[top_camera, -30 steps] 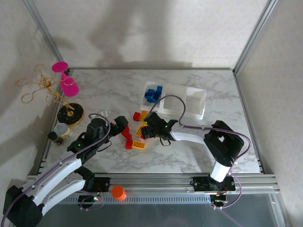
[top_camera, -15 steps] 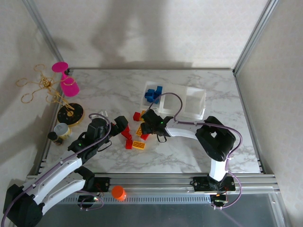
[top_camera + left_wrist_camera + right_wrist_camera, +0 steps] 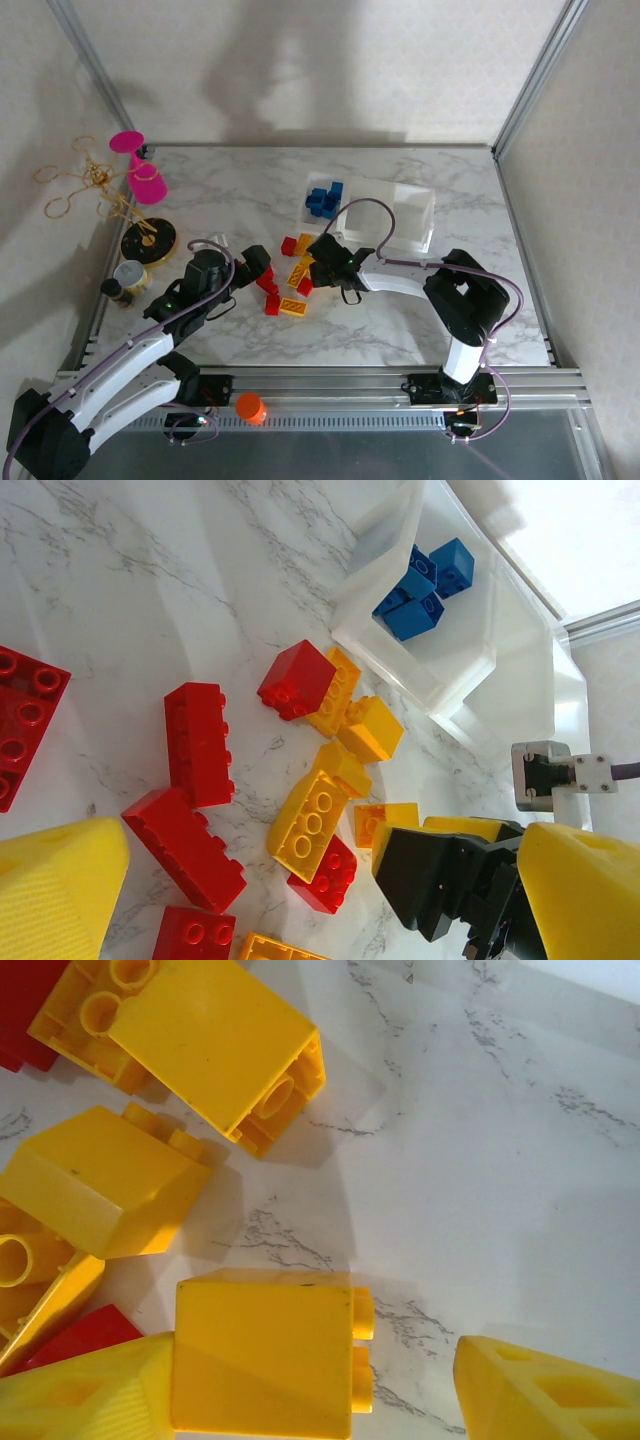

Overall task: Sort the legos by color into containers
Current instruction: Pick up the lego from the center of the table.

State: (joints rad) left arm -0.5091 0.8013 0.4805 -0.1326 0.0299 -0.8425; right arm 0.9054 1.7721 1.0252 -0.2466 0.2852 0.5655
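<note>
Red and yellow legos (image 3: 285,280) lie in a loose pile left of the clear three-compartment tray (image 3: 412,216). Several blue bricks (image 3: 323,198) fill its left compartment, also seen as blue bricks (image 3: 420,585) in the tray (image 3: 445,690). My right gripper (image 3: 323,256) is low at the pile's right edge. In its wrist view the right gripper (image 3: 310,1385) is open around a yellow brick (image 3: 262,1355), which touches the left finger (image 3: 85,1395) and stands apart from the right one. My left gripper (image 3: 255,262) is open over red bricks (image 3: 197,742) at the pile's left.
A pink cup (image 3: 146,180), a gold wire ornament (image 3: 88,185), a black round stand (image 3: 148,240) and a small jar (image 3: 127,276) crowd the left edge. An orange cap (image 3: 250,407) sits on the front rail. Bare marble lies right of the pile.
My right gripper has shifted slightly right at the pile's edge, and its elbow has swung. The left arm has not moved.
</note>
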